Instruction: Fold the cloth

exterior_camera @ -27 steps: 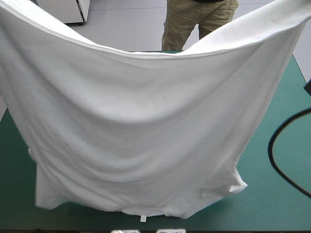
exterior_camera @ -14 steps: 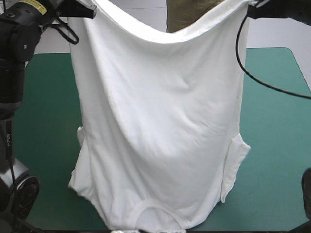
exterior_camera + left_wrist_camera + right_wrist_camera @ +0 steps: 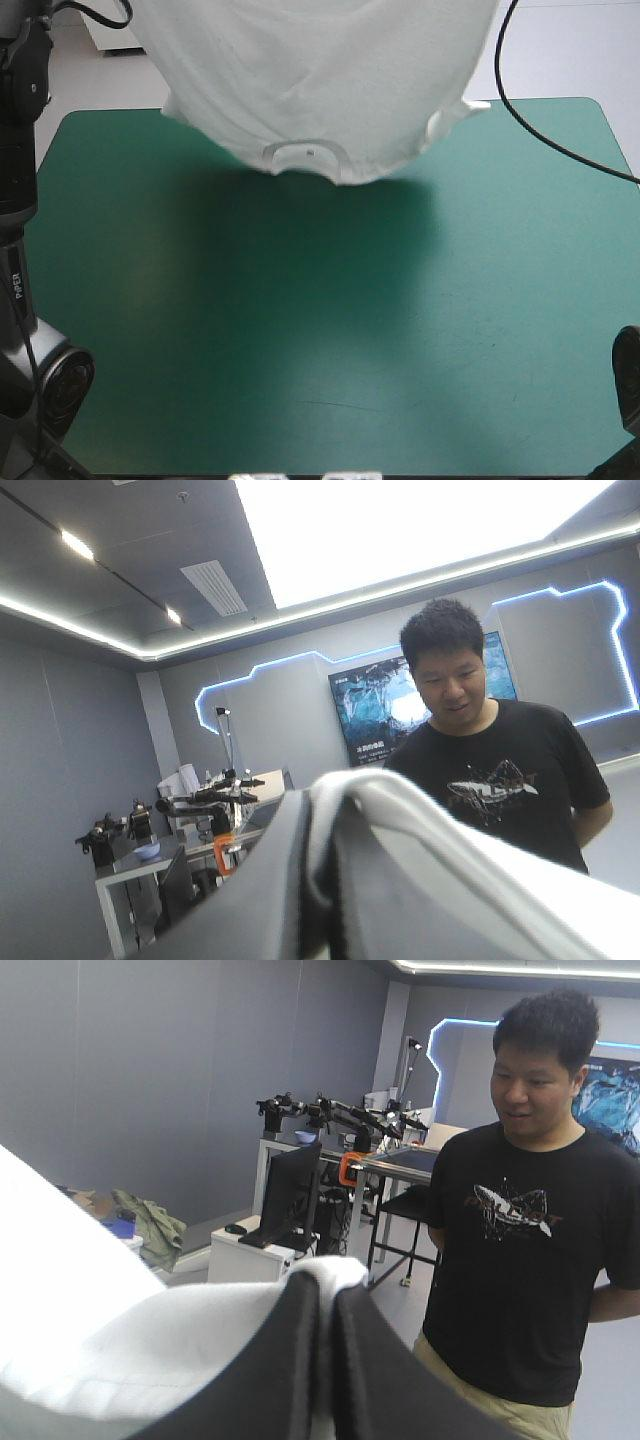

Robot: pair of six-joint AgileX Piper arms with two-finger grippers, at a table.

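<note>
The white T-shirt [image 3: 320, 80] hangs upside down over the far part of the table. Its collar [image 3: 305, 155] is lowest and one sleeve [image 3: 450, 118] dangles at the right. Both grippers are above the high view's frame. In the left wrist view my left gripper [image 3: 318, 815] is raised and looks level into the room, its black fingers shut on a fold of the T-shirt [image 3: 460, 855] draped over their tips. My right gripper [image 3: 325, 1295] is likewise shut on the T-shirt [image 3: 110, 1330], which bunches beside and over its fingers.
The teal-green cover [image 3: 320, 330] lies bare below the hanging shirt, with the shirt's shadow across its far half. My left arm's column [image 3: 20, 150] stands at the table's left edge and the right arm's base [image 3: 628, 390] at the near right corner.
The T-shirt has been swung away toward the far edge. Earlier it hung close and hid most of the table; now most of the cover shows.
</note>
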